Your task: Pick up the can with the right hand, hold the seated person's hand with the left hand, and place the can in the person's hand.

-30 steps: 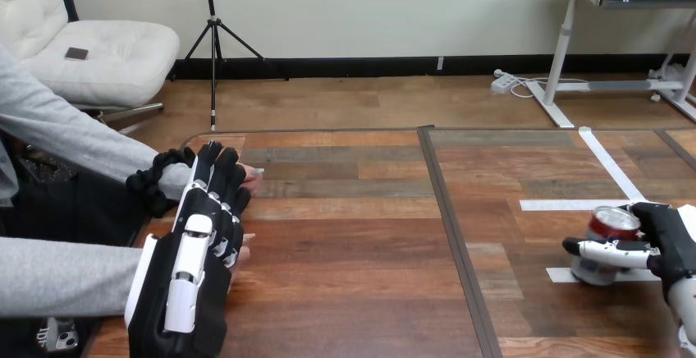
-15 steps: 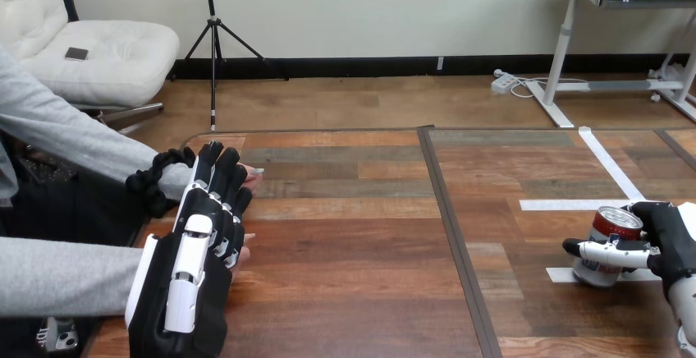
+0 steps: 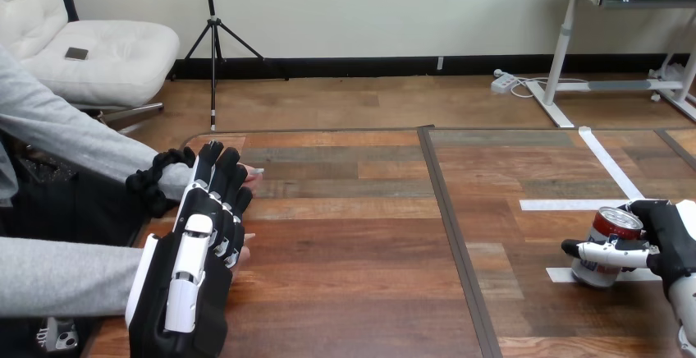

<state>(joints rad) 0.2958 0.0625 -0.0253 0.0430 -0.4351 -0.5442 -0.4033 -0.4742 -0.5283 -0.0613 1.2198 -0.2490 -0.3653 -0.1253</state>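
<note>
Head view. Wooden table (image 3: 353, 292): divided by a dark seam (image 3: 460, 268) running from far edge to near edge, taken here as the landmark. Left hand (image 3: 193, 268): well left of the seam, near the table's left edge, back upward, white shells showing. Fingers (image 3: 215, 169) straight and close together, pointing away from the robot, not curled round anything. Person's hand at the far side (image 3: 250, 176): left of the seam, fingertips showing just past the left hand's fingertips, the rest hidden under them. Person's second hand (image 3: 244, 241): nearer the robot, also left of the seam, fingertips showing at the left hand's right flank. Left hand over both; contact or grip cannot be told. Can (image 3: 607, 231): well right of the seam, near the table's right edge, red band below a silver top, upright with a slight lean. Base at a short white tape strip (image 3: 560, 275); resting or just clear of it, cannot tell. Right hand (image 3: 669, 239): farther right of the seam than the can, entering from the right edge. Thumb across the can's front, fingers curled behind it, clamped on its body. Long white tape strip (image 3: 574, 204): right of the seam, just beyond the can.
</note>
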